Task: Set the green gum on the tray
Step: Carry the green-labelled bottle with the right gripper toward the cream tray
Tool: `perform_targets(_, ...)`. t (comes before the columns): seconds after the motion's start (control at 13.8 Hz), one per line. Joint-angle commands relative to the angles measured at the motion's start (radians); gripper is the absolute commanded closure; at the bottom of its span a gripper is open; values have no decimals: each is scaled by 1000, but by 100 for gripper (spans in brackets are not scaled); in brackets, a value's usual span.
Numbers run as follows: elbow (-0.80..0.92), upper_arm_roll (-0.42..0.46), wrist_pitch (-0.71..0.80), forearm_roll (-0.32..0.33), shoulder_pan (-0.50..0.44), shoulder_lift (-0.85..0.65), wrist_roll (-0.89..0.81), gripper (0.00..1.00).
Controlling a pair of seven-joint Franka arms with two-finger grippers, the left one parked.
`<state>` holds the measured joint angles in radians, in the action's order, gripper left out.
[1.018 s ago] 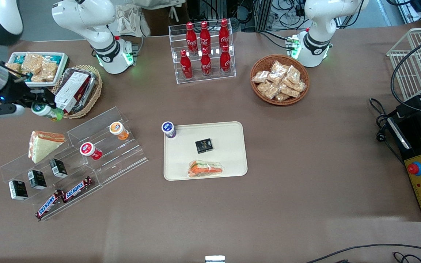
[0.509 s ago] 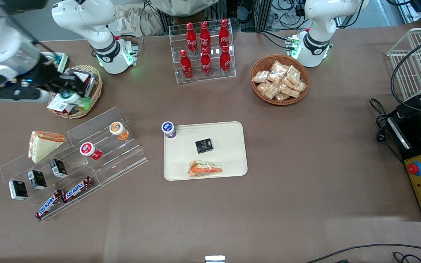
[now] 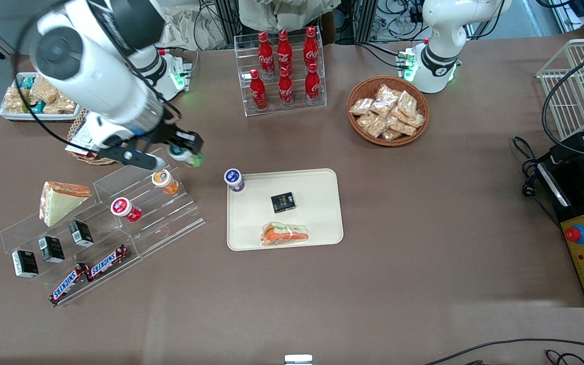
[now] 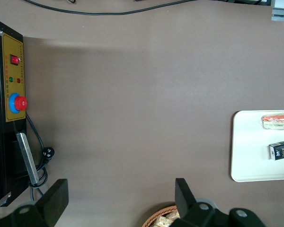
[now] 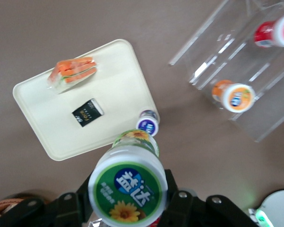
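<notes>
My gripper [image 3: 186, 153] is shut on the green gum [image 3: 187, 156], a green canister with a white lid and green label, and holds it in the air above the table, beside the acrylic stand and short of the tray. The wrist view shows the gum's lid [image 5: 128, 191] close up between the black fingers [image 5: 180, 208]. The cream-beige tray [image 3: 317, 223] lies flat in the middle of the table, also in the wrist view [image 5: 118, 99]. On it lie a small black box [image 3: 283, 202] and a wrapped sandwich [image 3: 285, 234].
A purple gum canister [image 3: 233, 180] stands at the tray's corner nearest the gripper. A clear acrylic stand [image 3: 119, 223] holds orange [image 3: 164, 181] and red [image 3: 125, 209] canisters, black boxes, Snickers bars and a sandwich. Cola bottle rack [image 3: 284, 68], snack basket [image 3: 388, 110].
The right arm has swung from the table's end over the wicker basket toward the middle, carrying the green gum closer to the tray.
</notes>
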<state>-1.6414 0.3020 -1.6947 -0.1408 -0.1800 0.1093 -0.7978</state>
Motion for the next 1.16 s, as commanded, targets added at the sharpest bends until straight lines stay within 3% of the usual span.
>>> perform_targets(0.0, 20, 8, -63, 25, -51, 87, -24, 63)
perform_targets(0.36, -89, 9, -243, 73, -78, 182, -9, 63)
perform_targets(0.65, -155, 12, -371, 159, -116, 236, 14, 63)
perform_targets(0.95, -254, 11, -540, 182, -102, 265, 230, 62)
perform_targets(1.09, -285, 11, -592, 184, -105, 280, 256, 61)
